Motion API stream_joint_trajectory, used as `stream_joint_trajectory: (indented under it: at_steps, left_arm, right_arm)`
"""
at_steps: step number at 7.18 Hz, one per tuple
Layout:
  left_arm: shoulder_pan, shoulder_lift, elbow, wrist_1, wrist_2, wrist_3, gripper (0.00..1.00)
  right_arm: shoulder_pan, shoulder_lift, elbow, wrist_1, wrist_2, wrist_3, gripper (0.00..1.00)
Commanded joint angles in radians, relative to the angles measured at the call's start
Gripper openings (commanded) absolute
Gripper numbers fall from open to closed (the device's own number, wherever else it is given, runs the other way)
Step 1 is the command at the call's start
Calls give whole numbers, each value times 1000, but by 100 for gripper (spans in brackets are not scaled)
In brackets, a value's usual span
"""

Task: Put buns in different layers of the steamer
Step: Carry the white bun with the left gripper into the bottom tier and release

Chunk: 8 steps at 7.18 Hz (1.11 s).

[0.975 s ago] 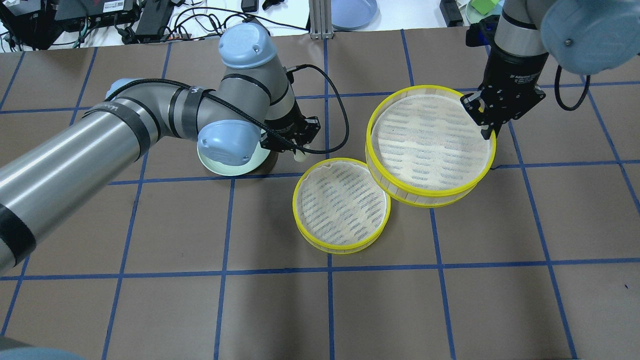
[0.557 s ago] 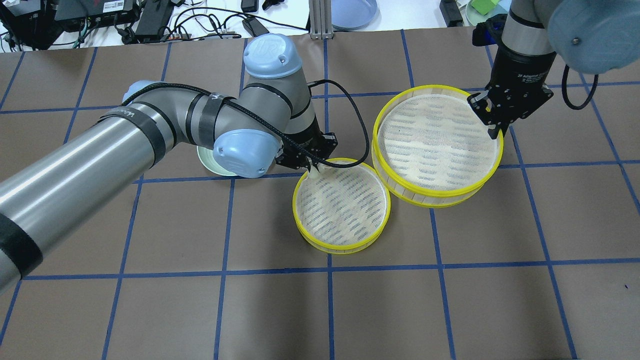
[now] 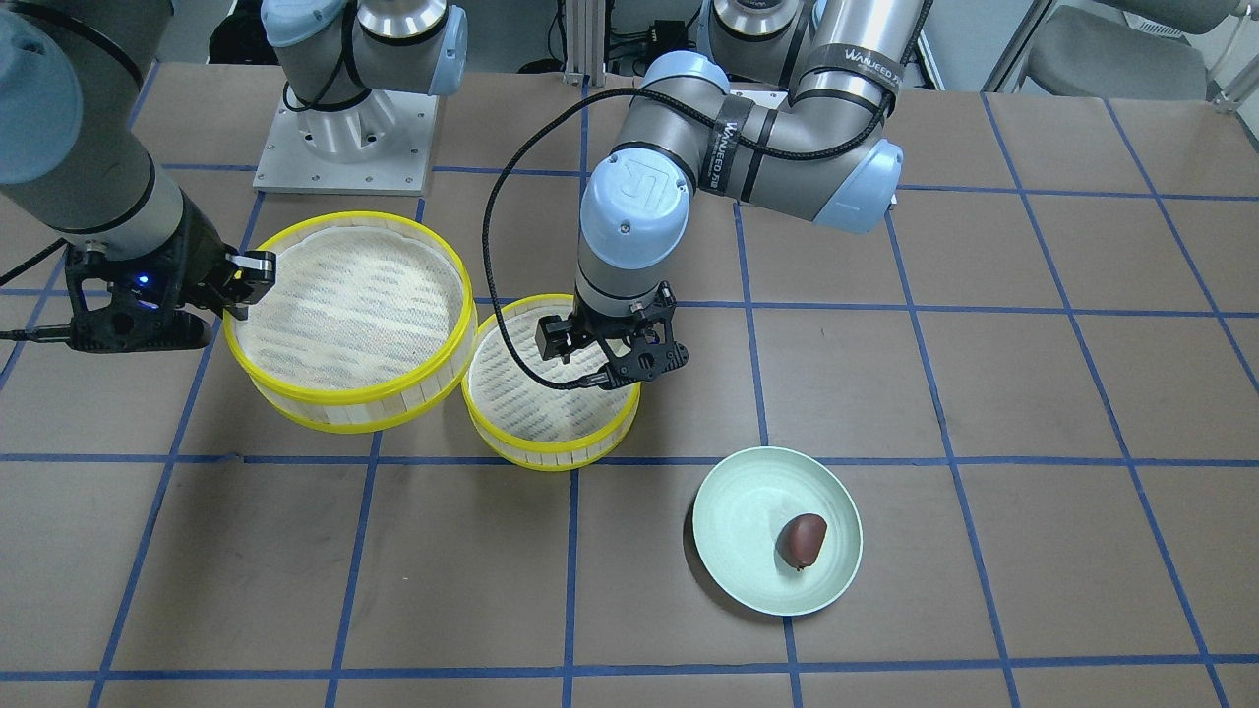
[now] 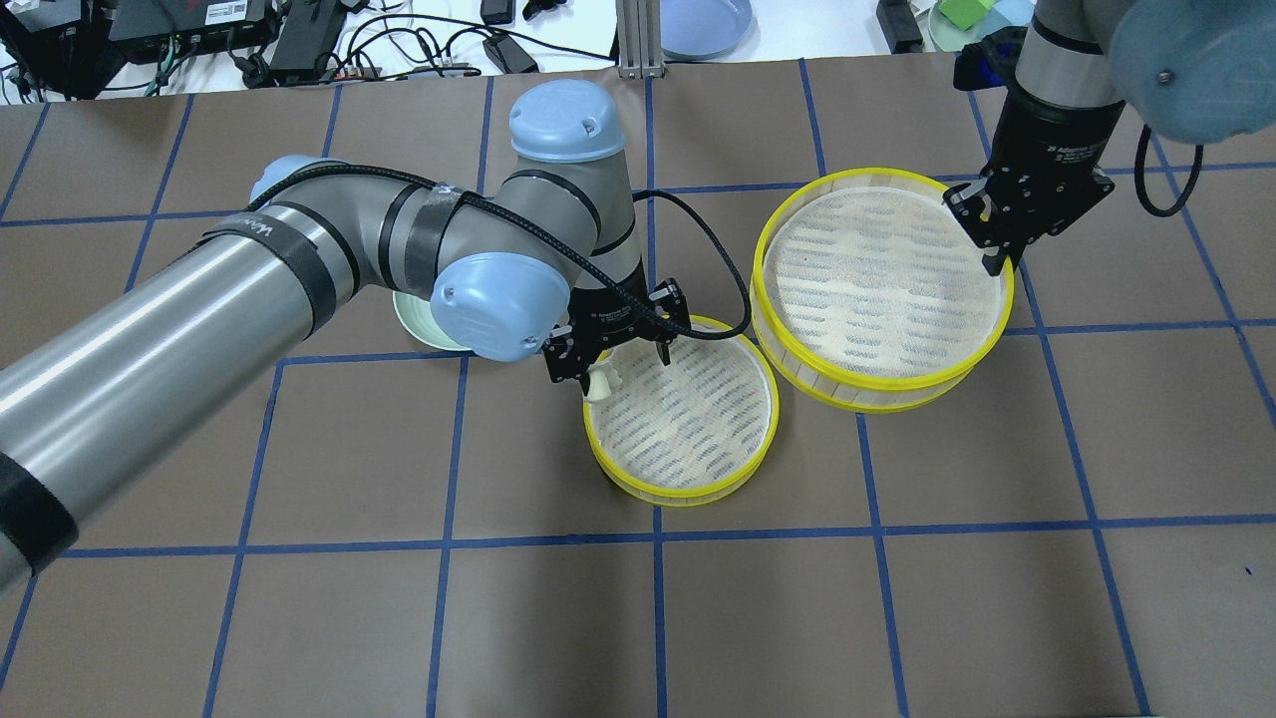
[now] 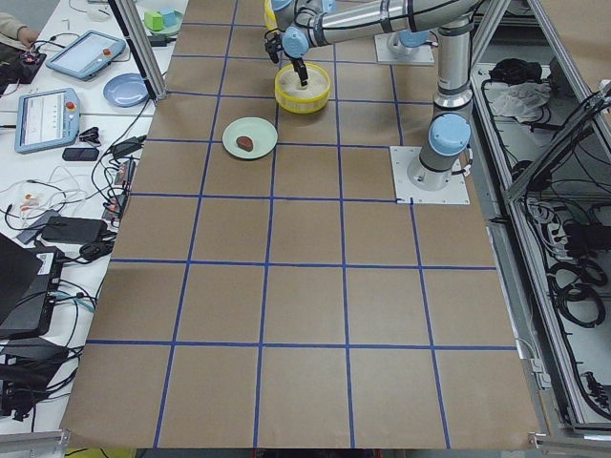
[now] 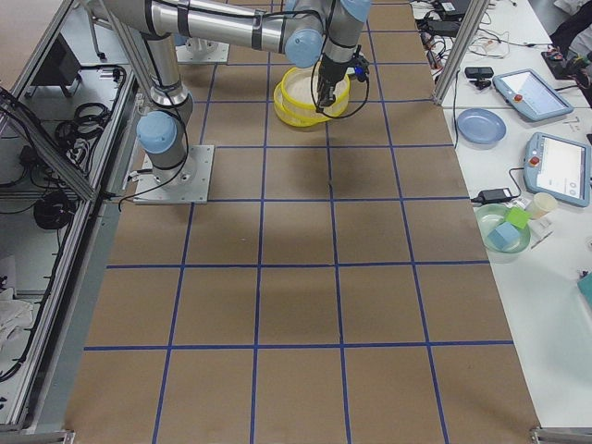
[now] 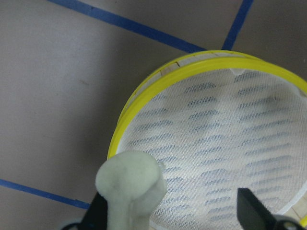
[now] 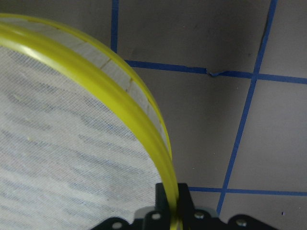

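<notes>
My left gripper (image 4: 611,361) hangs over the far-left edge of the small steamer tray (image 4: 698,419), jaws spread wide. The cream-white bun (image 4: 598,384) sits against one finger just inside the yellow rim; in the left wrist view the bun (image 7: 129,179) is over the mesh (image 7: 225,120). I cannot tell whether it rests on the mesh. My right gripper (image 4: 992,261) is shut on the rim of the large steamer tray (image 4: 877,289), which seems raised and tilted; the clamp shows in the right wrist view (image 8: 172,201). The dark reddish-brown bun (image 3: 803,540) lies on the pale green plate (image 3: 748,511).
In the overhead view my left arm hides most of the green plate (image 4: 414,324). A blue plate (image 4: 703,25), cables and devices lie along the far table edge. The large tray (image 3: 344,305) overlaps the small tray (image 3: 551,452) in the front view.
My left gripper carried the cream bun from the plate to the small tray and its jaws have spread open. My right gripper shifted the large tray to the right.
</notes>
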Motion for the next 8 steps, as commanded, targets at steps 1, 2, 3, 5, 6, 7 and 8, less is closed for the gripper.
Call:
stream_joint_trajectory:
  at_steps: [1, 2, 3, 5, 6, 7, 8]
  left_arm:
    - [-4, 15, 5, -10, -6, -7, 100]
    - [-6, 21, 5, -9, -42, -8, 100]
    - [-8, 30, 7, -10, -46, -7, 100]
    - [24, 41, 14, -10, -35, 35, 100]
    - [72, 42, 27, 1, -29, 135, 100]
    - [165, 44, 36, 7, -29, 255, 100]
    - [272, 47, 41, 19, -26, 427, 100]
  right_arm:
    - [0, -7, 0, 3, -6, -2, 0]
    - [0, -8, 3, 3, -5, -2, 0]
    - [4, -8, 6, 3, -2, -2, 0]
    - [9, -12, 26, 3, 6, 17, 0]
    - [12, -12, 58, 0, 6, 30, 0]
    - [14, -13, 69, -12, 7, 39, 0]
    - [55, -9, 75, -16, 26, 112, 0]
